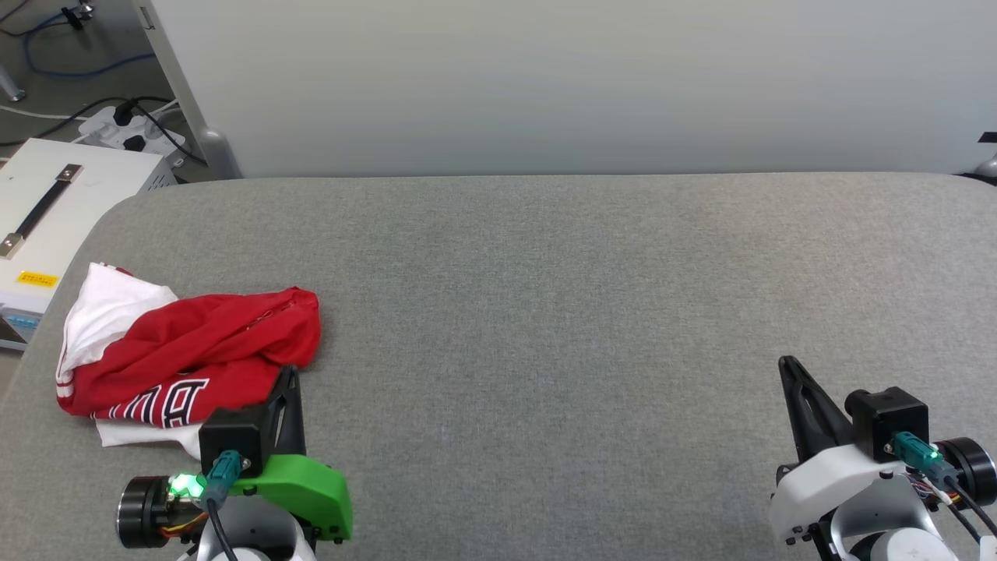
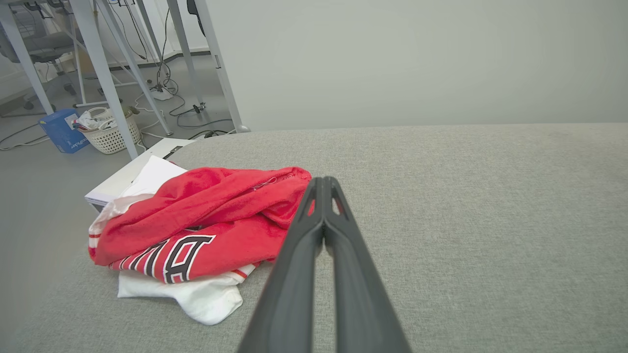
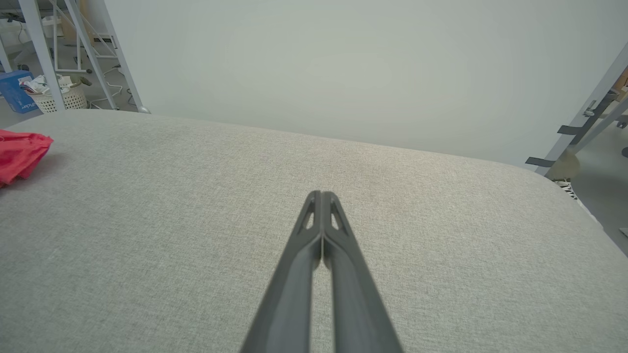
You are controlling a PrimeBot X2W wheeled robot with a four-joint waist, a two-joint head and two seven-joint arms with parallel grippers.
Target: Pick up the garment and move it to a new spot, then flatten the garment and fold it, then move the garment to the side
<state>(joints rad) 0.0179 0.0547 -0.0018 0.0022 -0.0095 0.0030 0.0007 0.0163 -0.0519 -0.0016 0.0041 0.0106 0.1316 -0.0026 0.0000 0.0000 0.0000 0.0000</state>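
The garment (image 1: 187, 354) is a red jersey with white sleeves and black lettering, lying in a crumpled heap at the left end of the grey padded table (image 1: 545, 312). In the left wrist view the garment (image 2: 196, 225) sits just left of my fingers. My left gripper (image 1: 290, 372) is shut and empty, its tips close to the heap's near right edge. My right gripper (image 1: 787, 363) is shut and empty over bare table at the lower right. The left gripper (image 2: 324, 180) and the right gripper (image 3: 321, 194) both show their fingers pressed together. A red corner of the garment (image 3: 19, 152) shows at the right wrist view's left edge.
A white box with a black handle (image 1: 47, 210) stands on the floor off the table's left corner, with cables and a power strip (image 1: 132, 128) behind it. A pale wall panel (image 1: 545, 78) runs along the table's far edge. A basket (image 2: 108, 132) and metal frame legs stand further left.
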